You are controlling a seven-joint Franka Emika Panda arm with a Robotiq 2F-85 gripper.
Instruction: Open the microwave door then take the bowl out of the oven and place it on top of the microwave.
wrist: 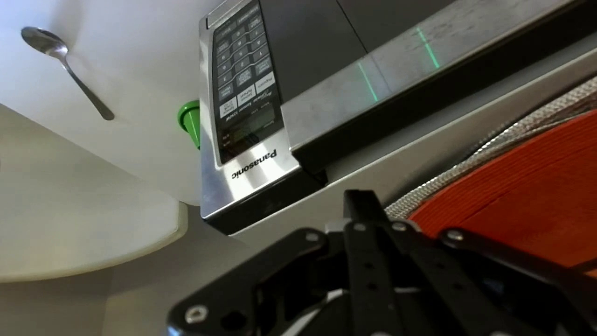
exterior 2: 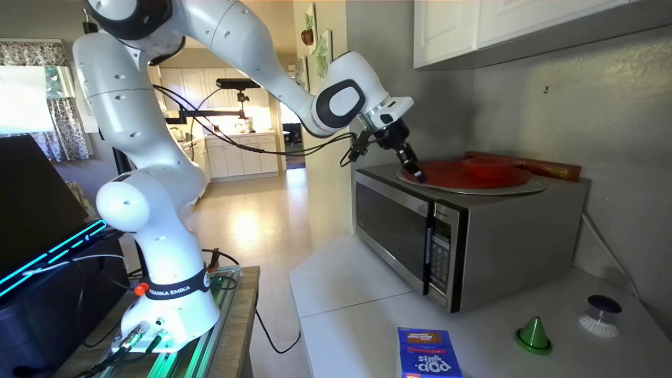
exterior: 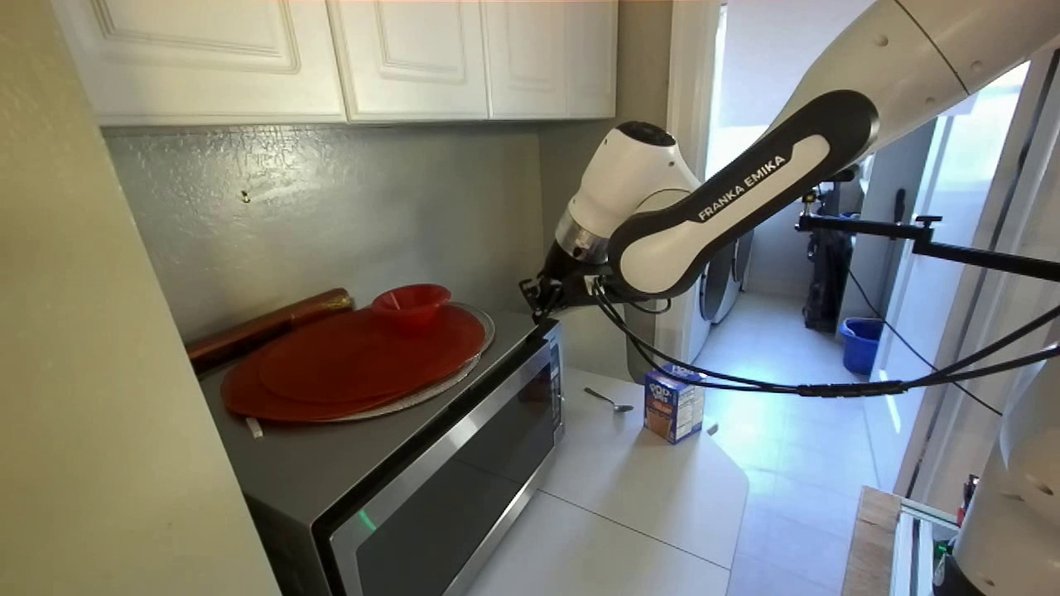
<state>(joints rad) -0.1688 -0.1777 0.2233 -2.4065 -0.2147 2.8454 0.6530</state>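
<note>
The microwave stands against the wall and shows in both exterior views. Its door stands slightly forward of the control panel; I cannot tell whether it is ajar. The inside is hidden behind the dark window. A red bowl sits upright on the red placemats on top of the microwave; it is out of the wrist view. My gripper is shut with nothing seen between its fingers. Its tip hangs near the microwave's top front edge, beside the placemats, and shows in both exterior views.
A Pop-Tarts box and a spoon lie on the white table. A green cone and a brush stand beside the microwave. A brown roll lies behind the placemats. White cabinets hang above.
</note>
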